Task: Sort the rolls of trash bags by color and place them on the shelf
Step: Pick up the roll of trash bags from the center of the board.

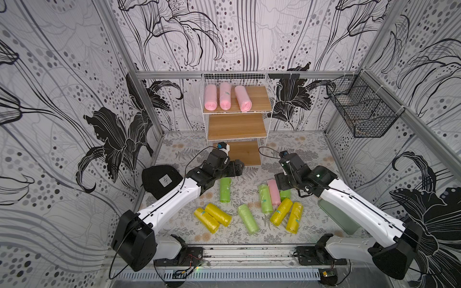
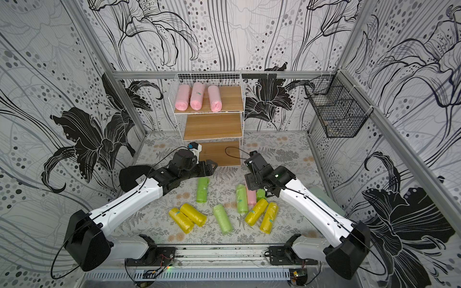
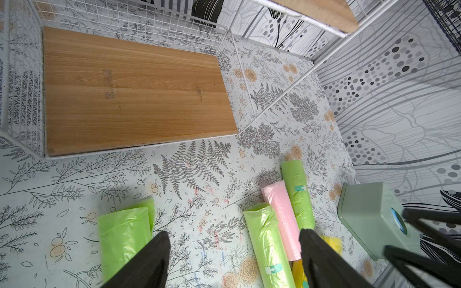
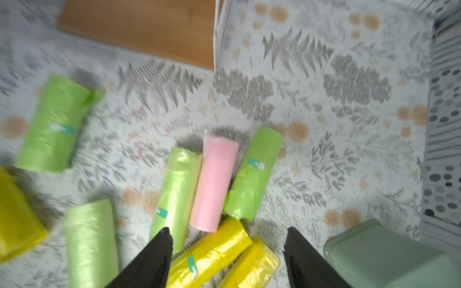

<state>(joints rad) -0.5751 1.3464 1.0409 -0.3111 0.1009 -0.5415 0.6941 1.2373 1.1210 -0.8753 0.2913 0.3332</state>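
So, progress check: about a quarter done by my count. Three pink rolls (image 1: 225,96) lie side by side on the top board of the shelf (image 1: 235,127), which stands at 12 o'clock on the table (image 1: 299,149). Its middle and bottom boards are bare.

Everything else is loose on the table. The last pink (image 1: 274,192) sits at roughly 4 o'clock, wedged between two greens (image 1: 265,198), with two yellows (image 1: 281,212) touching that pile on the near side. A lone green (image 1: 225,190) lies near the centre, another green (image 1: 247,218) at 6, and a yellow pair (image 1: 218,214) at 7.

My left gripper (image 3: 233,232) is spread apart and empty, hovering by the lone green just in front of the bottom board. My right gripper (image 4: 227,228) is apart too, with nothing between the fingers, hanging over the 4 o'clock pile. That wrist picture is blurry, but the gap is plain.

I'd guess the pink goes next to finish the top board, then greens and yellows get a board each — nine rolls left.
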